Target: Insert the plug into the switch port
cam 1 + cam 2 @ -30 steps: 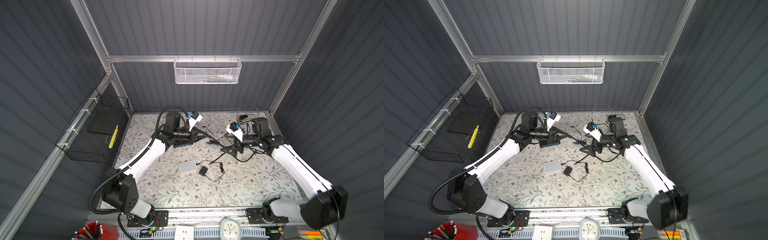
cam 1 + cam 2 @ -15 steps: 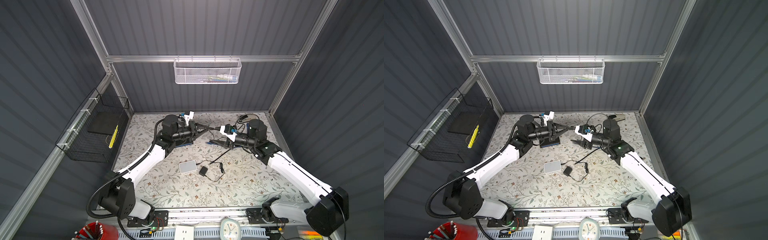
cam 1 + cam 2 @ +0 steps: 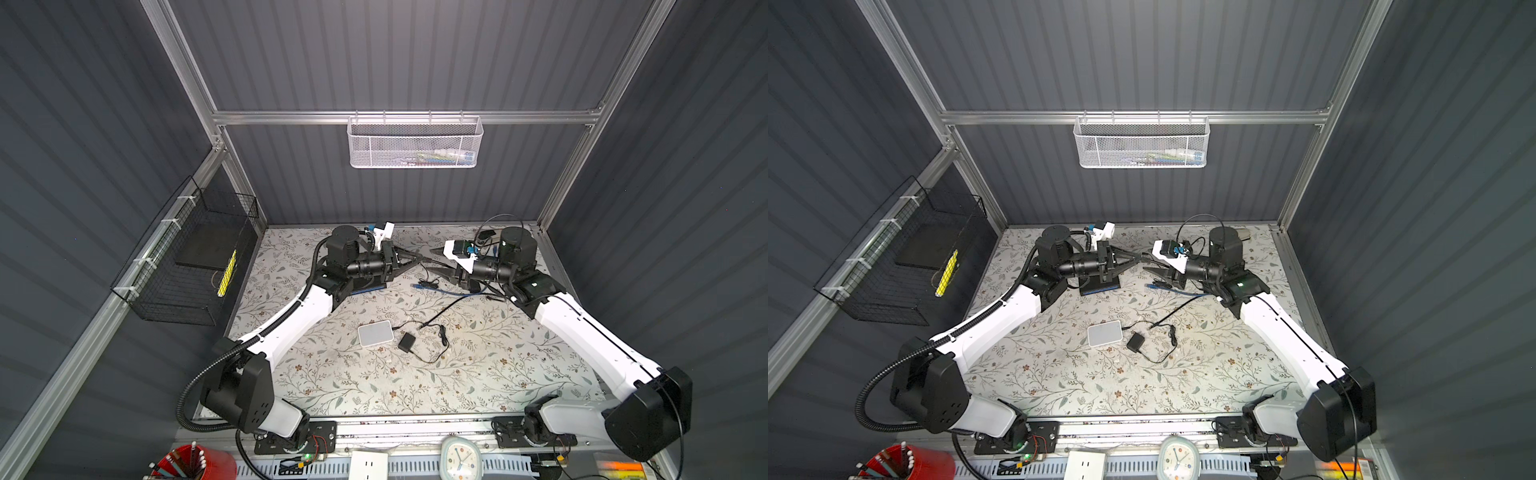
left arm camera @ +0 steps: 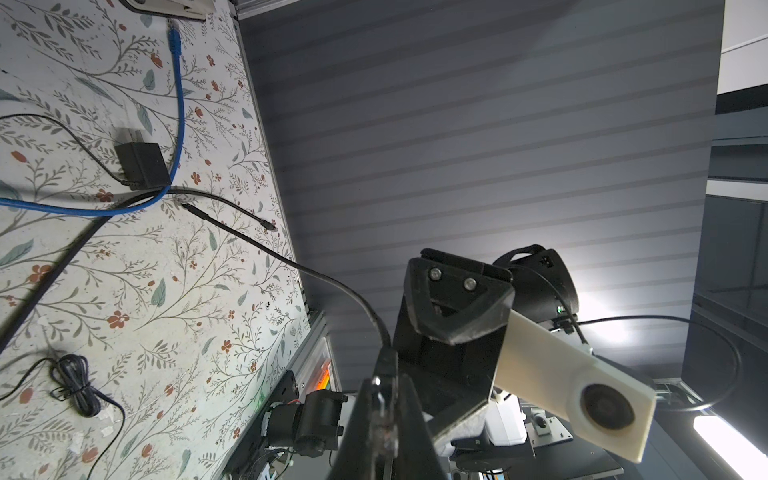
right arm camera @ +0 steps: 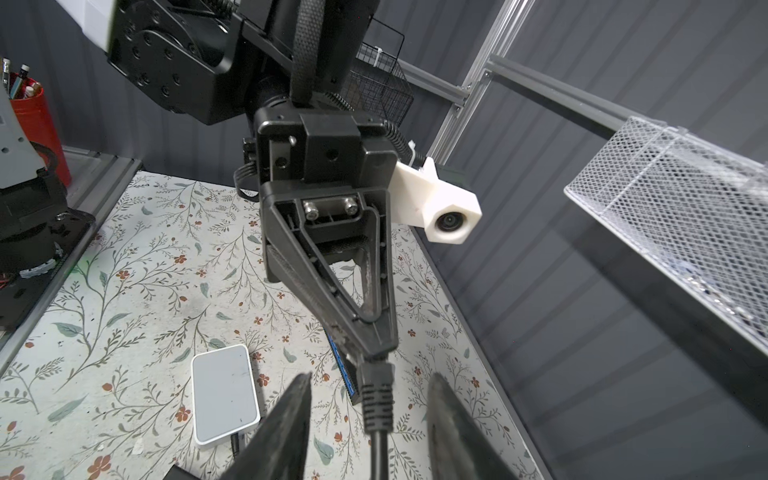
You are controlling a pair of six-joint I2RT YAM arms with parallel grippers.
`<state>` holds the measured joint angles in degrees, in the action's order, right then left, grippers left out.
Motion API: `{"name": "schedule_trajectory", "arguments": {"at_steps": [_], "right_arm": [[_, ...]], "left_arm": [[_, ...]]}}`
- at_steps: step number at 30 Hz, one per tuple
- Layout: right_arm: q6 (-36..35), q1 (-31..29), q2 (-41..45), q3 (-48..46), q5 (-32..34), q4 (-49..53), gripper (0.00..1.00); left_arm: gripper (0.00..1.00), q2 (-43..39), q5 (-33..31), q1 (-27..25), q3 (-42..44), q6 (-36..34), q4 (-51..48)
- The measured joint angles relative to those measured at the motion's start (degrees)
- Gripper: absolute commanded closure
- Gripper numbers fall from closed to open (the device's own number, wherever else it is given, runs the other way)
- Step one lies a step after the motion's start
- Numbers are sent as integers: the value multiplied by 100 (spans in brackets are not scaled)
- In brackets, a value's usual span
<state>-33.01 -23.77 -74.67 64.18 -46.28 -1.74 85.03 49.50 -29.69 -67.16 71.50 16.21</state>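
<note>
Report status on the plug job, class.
Left gripper shut on plug. Right gripper open, straddling cable. Switch on mat below; nothing seen blocking.

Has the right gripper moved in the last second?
Yes. In a top view the right gripper has moved nearer the back wall and leftward, toward the left gripper.

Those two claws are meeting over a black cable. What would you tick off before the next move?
1. Left gripper shut on the plug: ok.
2. Right gripper straddling the black cable behind the plug: ok.
3. Right gripper's jaws touching the cable: not ok, gaps on both sides.
4. Plug seated in the switch: not ok, held in mid-air.
5. Switch ports free: cannot tell, mostly hidden.
</note>
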Motion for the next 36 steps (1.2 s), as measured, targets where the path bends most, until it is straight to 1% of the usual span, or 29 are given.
{"name": "schedule_trajectory", "arguments": {"at_steps": [2, 5, 7, 9, 10, 19, 31, 33, 36], "right_arm": [[-11, -2, -111, 103, 15, 120, 70], [-52, 0, -208, 221, 39, 284, 78], [-81, -2, -210, 229, 35, 352, 78], [-96, -15, -210, 229, 39, 369, 74], [-94, -17, -212, 232, 42, 378, 74], [-85, -20, -240, 249, 61, 389, 77], [-44, -22, -254, 249, -4, 310, 77], [-44, -24, -254, 249, -11, 295, 78], [-39, -22, -254, 249, -24, 293, 92]], "left_arm": [[98, 0, 13, 0, -4, 22, 28], [98, 0, 17, 0, -4, 50, 63], [98, 2, 26, -2, -4, 79, 94], [98, 11, 31, -2, -4, 111, 125], [98, 17, 31, 0, -4, 127, 149], [98, 81, 74, -2, -4, 271, 317], [97, 87, 116, -31, -4, 321, 365], [97, 98, 120, -39, -4, 332, 382], [97, 114, 155, -39, -4, 334, 409]]}}
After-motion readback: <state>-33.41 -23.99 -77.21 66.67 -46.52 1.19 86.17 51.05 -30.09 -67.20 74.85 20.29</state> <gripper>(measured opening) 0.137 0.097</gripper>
